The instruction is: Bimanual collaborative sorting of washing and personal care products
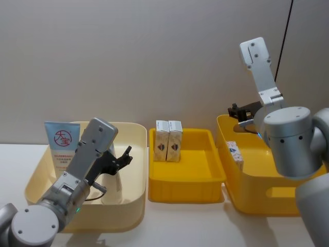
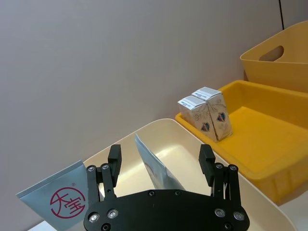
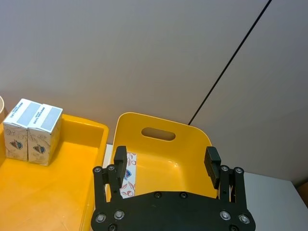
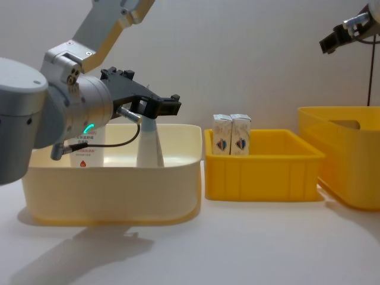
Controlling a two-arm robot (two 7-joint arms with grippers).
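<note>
Two pale-blue-and-white squeeze tubes stand in the cream bin (image 1: 134,170): one with a red round logo (image 1: 61,140) (image 2: 61,200) at the far left, the other (image 4: 148,145) (image 2: 155,169) near the middle. My left gripper (image 1: 123,156) (image 2: 161,161) (image 4: 165,107) hovers open just above the middle tube, holding nothing. Two cream cartons (image 1: 168,140) (image 3: 31,129) (image 4: 231,135) stand upright at the back of the yellow tray (image 1: 205,177). A white red-printed carton (image 1: 235,152) (image 3: 127,175) leans inside the deep yellow bin (image 1: 267,198). My right gripper (image 1: 239,112) (image 3: 166,161) (image 4: 341,34) is open above that bin.
The three containers sit in a row on a white table, cream bin left, low tray (image 4: 261,172) in the middle, deep bin (image 4: 347,166) right. A grey wall stands close behind. Bare table lies along the front edge.
</note>
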